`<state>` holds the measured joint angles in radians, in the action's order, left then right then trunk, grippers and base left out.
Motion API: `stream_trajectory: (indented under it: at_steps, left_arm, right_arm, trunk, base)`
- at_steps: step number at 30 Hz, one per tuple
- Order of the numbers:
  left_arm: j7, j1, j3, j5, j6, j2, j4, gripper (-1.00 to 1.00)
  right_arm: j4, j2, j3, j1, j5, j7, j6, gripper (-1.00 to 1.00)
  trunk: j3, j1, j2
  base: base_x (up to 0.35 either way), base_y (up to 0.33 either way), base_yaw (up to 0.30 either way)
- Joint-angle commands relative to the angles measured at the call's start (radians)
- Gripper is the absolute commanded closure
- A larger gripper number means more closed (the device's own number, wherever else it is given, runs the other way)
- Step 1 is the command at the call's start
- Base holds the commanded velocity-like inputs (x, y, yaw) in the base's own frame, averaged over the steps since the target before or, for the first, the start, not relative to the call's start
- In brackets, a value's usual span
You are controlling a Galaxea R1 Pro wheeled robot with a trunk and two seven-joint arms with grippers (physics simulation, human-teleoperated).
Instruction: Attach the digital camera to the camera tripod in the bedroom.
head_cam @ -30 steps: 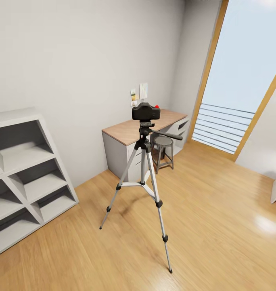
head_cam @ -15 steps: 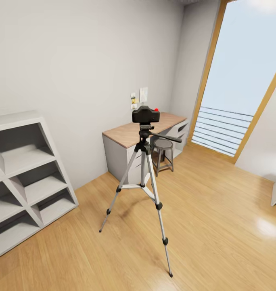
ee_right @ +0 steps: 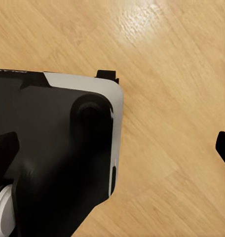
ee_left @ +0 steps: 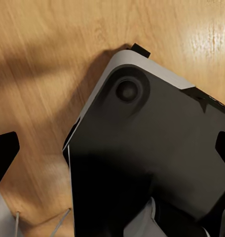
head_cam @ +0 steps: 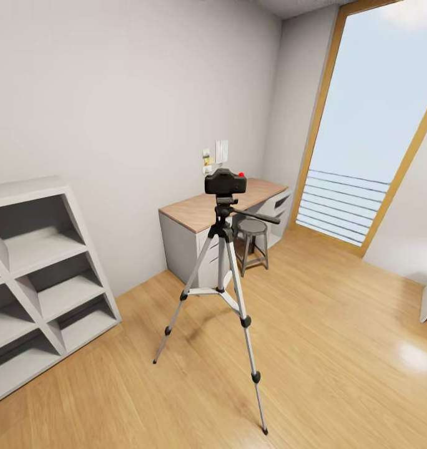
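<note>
Black boxy digital camera (head_cam: 225,183) is seated upright on head of camera tripod (head_cam: 221,280); silver legs are splayed on light wood bedroom floor (head_cam: 338,349), black pan handle is angled sideways

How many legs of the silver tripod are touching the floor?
3. Silver tripod under the black camera: one foot at the floor's left, one nearest; the third is hidden behind the centre column.

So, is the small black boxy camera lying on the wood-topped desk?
No, the small black boxy camera sits on the head of the silver-legged tripod, which stands on the floor before the wood-topped desk.
</note>
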<state>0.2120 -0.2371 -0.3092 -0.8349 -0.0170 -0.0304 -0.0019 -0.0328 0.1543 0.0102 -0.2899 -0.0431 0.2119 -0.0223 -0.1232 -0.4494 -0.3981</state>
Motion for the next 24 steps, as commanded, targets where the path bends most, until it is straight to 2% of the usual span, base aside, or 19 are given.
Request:
stream_trajectory:
  at_steps: [1, 24]
  left_arm:
    - [0.004, -0.001, -0.008, -0.009, -0.002, 0.000, 0.000, -1.00]
    - [-0.002, -0.001, -0.008, -0.007, 0.000, 0.001, 0.000, -1.00]
  right_arm:
    - [-0.002, 0.000, 0.001, -0.002, -0.004, 0.001, -0.003, -1.00]
    - [-0.002, -0.003, 0.001, -0.002, -0.004, -0.008, -0.009, -1.00]
  trunk:
    - [0.000, -0.001, -0.002]
    - [0.037, -0.001, -0.002]
  base:
    - [0.000, 0.000, 0.000]
    - [0.000, 0.000, 0.000]
